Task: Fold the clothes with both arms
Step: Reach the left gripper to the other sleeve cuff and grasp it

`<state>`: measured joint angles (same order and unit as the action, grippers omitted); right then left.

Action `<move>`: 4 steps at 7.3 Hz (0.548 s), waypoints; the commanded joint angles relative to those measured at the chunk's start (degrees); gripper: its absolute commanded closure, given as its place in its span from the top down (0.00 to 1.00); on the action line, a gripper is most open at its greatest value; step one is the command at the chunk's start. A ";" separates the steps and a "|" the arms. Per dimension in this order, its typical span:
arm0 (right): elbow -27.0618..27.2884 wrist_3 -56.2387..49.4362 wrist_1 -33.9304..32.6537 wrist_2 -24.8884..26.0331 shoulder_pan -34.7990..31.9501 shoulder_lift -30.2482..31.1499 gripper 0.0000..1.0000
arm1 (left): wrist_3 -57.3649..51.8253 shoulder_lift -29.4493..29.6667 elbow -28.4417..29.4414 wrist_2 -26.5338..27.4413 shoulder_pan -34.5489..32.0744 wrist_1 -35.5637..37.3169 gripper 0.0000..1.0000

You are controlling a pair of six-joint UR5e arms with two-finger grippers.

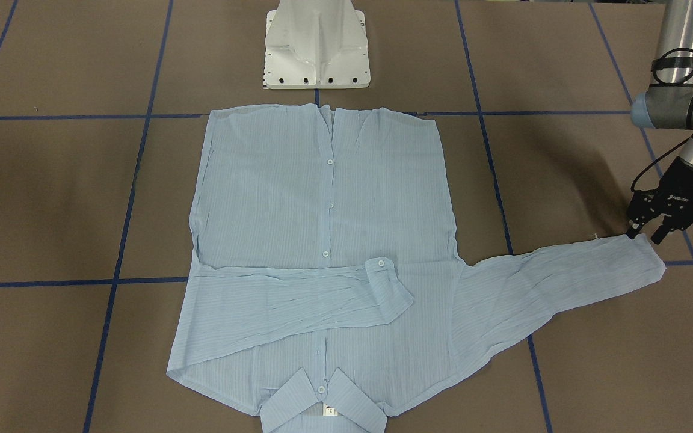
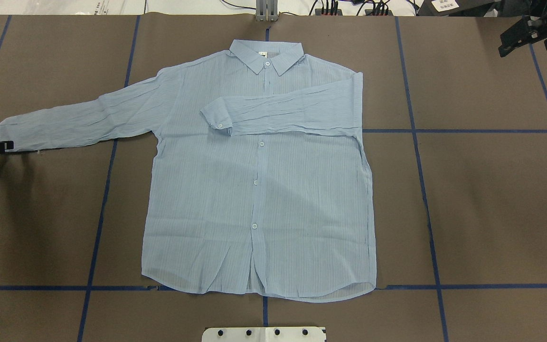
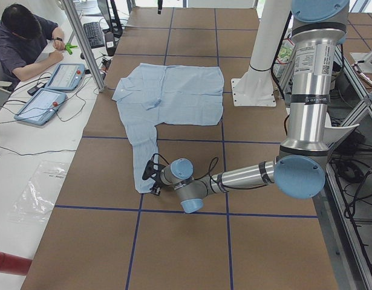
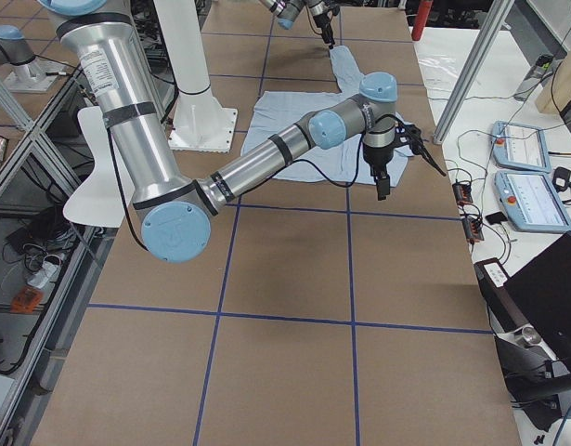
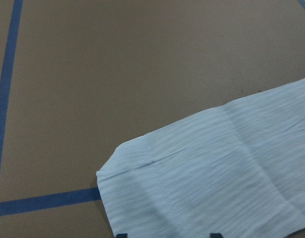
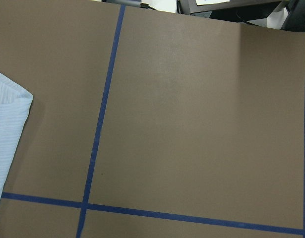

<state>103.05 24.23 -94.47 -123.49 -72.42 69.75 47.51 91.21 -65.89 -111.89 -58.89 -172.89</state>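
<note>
The shirt lies flat and buttoned in the middle of the table, collar away from the robot; its right sleeve is folded across the chest, while the left sleeve stretches out over the table; the left gripper stands at that sleeve's cuff, fingers spread to either side of the cuff's corner; the right gripper hangs well apart from the shirt over the far right of the table, its two fingers parted and holding nothing.

The table is brown with a grid of blue tape lines; a white pedestal base stands at the shirt's hem; beside the table a person sits at a white bench with pendants.

The overhead view cuts off most of the left gripper; the label's print is too small to read.
</note>
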 commanded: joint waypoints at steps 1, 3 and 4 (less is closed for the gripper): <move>0.22 0.12 -0.01 0.00 0.00 0.21 1.00 | -0.22 0.02 0.40 0.01 0.17 0.01 0.63; 0.22 0.12 -0.01 0.00 0.00 0.56 1.00 | -0.22 -0.06 0.41 0.01 0.44 -0.08 0.61; 0.22 0.12 -0.01 0.09 0.00 0.56 1.00 | -0.31 0.02 0.41 0.01 0.44 -0.08 0.60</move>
<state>103.27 24.37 -94.48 -123.47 -72.42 70.22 47.27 91.20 -65.51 -111.88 -58.54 -172.94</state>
